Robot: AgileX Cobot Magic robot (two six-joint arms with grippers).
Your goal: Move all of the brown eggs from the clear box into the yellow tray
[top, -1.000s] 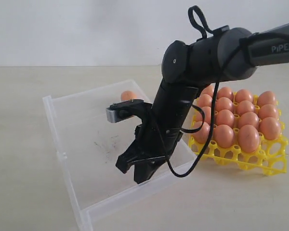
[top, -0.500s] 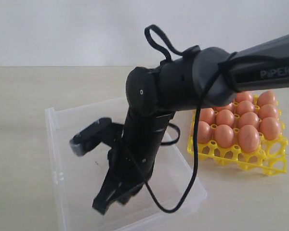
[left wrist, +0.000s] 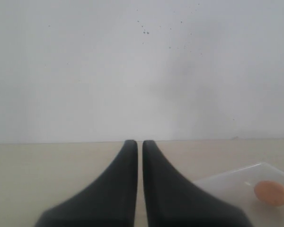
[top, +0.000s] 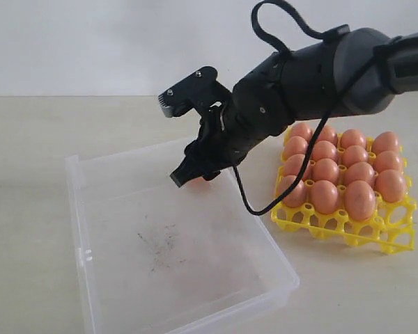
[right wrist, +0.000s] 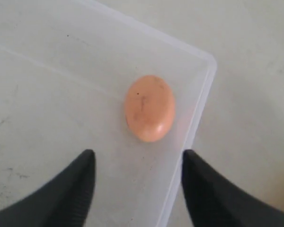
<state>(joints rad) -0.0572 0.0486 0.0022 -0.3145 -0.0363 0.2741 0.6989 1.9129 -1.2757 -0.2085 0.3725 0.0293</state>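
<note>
We see the right gripper (top: 195,174) in the exterior view's centre, reaching in from the upper right on its dark arm and poised over the far corner of the clear box (top: 76,209). In the right wrist view its jaws stand wide apart (right wrist: 137,156). A lone egg (right wrist: 149,114) lies in the middle of that frame, just beyond the tips. We see no contact between fingers and shell. The egg rests on the box floor close beside the clear wall (right wrist: 200,109), near the box corner at the upper right of that frame. In the exterior view the gripper hides most of it.

The rest of the box floor, in the lower left of the exterior view, shows only dark scuffs. The yellow tray (top: 376,233) sits at the right of that view, just beside the box on the pale table (top: 28,139). The brown eggs (top: 326,170) fill nearly all its cups; the cup at its lower right corner looks empty.

In the left wrist view the left gripper (left wrist: 138,144) sits at bottom centre, jaws nearly pressed together with nothing between them. The lone egg appears small at that frame's lower right.
</note>
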